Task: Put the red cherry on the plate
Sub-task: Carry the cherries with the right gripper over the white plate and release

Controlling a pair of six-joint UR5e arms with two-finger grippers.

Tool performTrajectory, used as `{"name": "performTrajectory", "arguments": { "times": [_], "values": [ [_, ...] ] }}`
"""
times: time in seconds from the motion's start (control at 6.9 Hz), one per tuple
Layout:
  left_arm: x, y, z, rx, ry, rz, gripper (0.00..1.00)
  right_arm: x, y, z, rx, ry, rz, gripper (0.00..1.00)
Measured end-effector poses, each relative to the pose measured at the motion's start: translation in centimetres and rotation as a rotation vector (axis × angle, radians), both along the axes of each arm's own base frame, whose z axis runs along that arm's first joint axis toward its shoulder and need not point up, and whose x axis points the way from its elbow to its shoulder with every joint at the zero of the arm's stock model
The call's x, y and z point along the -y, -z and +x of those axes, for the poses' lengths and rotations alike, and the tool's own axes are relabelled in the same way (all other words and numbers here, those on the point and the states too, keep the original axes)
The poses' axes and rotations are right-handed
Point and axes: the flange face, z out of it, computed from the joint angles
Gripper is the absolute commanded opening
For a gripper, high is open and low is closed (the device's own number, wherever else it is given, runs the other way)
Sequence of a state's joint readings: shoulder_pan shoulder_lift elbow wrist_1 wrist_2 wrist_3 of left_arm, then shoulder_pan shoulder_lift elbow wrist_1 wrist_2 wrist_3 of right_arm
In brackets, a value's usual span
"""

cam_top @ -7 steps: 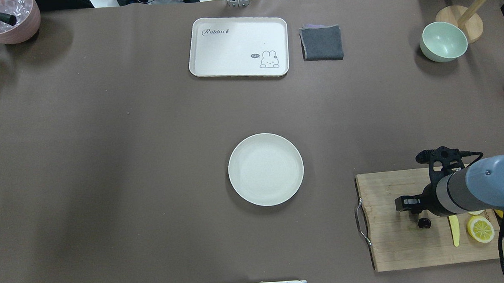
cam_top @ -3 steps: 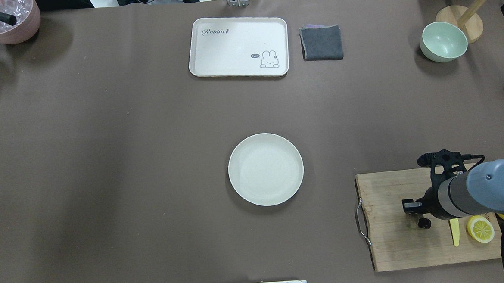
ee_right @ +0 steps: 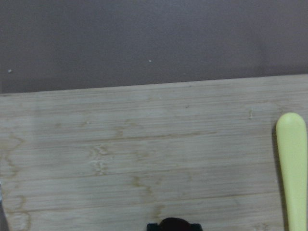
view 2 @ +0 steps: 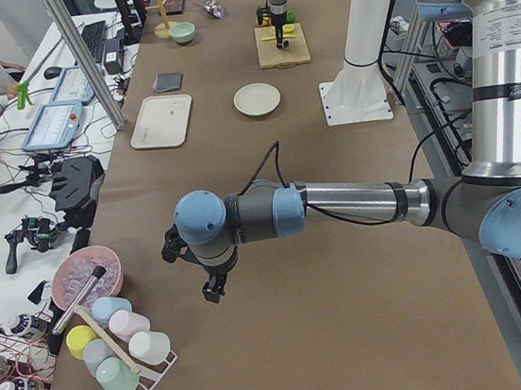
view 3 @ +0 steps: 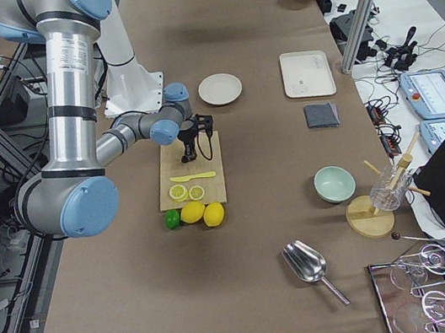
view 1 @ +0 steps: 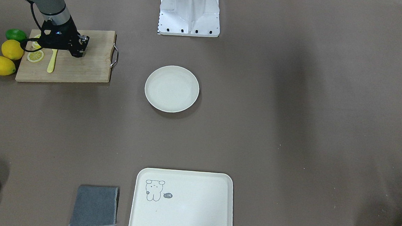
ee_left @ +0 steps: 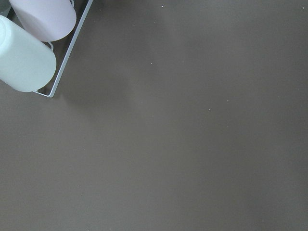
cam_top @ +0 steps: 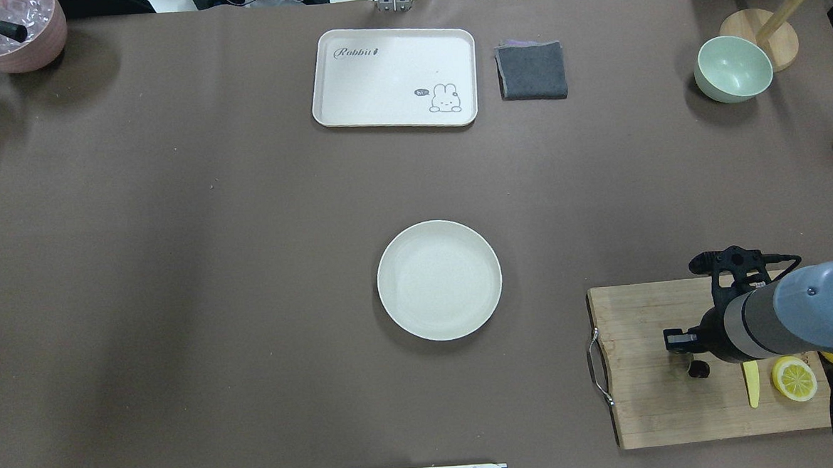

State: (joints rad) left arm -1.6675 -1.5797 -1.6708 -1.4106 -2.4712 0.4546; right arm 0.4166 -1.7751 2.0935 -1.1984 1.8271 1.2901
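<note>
Brown covering spreads over the whole table point(cam_top: 176, 275), wall to wall in the overhead view. My right arm comes in at the lower right of that view and bends down over the wooden cutting board point(cam_top: 646, 407), which lies in the lower right corner with its metal handle toward the frame's middle. My right gripper point(view 1: 78, 53) points down at the board; the wrist hides its fingers from above, but they are mostly closed, most likely on something between them. My left gripper point(view 2: 212, 291) hangs above bare table in the lower left of the left side view, near a rack of pastel cups; I cannot tell its opening.

At top centre of the overhead view lies the cream tray point(cam_top: 394, 78) with a small animal drawing, and just right of it a folded grey cloth point(cam_top: 532, 71). The plate point(cam_top: 439, 280) sits in the middle of the frame, bare, well apart from the board. A pale green bowl point(cam_top: 732, 69) stands at the upper right.

On the board's right end lie a lemon half point(cam_top: 795, 378) and a pale yellow utensil point(cam_top: 751, 382). The red cherry point(cam_top: 698, 369) is a small near-black blob on the board, just below my wrist and left of the utensil; its stems are too small to make out.
</note>
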Motion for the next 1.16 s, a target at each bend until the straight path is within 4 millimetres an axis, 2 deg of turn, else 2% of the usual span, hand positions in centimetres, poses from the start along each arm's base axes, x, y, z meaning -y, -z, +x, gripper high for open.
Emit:
{"name": "performTrajectory", "arguments": {
  "times": [0.43,0.58,0.72,1.16],
  "values": [
    [-0.3,-0.2,0.0,0.0,0.0,0.001,0.98,0.4,3.2,0.2,0.058,-0.009,0.021,0.17],
    [-0.3,-0.3,0.0,0.0,-0.001,0.0,0.98,1.0,5.2,-1.0,0.071,-0.011,0.025,0.17],
    [-0.3,-0.4,0.0,0.0,-0.001,-0.001,0.98,2.0,8.2,-3.1,0.062,-0.014,0.017,0.17],
    [-0.4,-0.5,0.0,0.0,-0.001,-0.003,0.98,5.3,19.3,-11.4,0.029,-0.065,-0.053,0.16]
  ]
}}
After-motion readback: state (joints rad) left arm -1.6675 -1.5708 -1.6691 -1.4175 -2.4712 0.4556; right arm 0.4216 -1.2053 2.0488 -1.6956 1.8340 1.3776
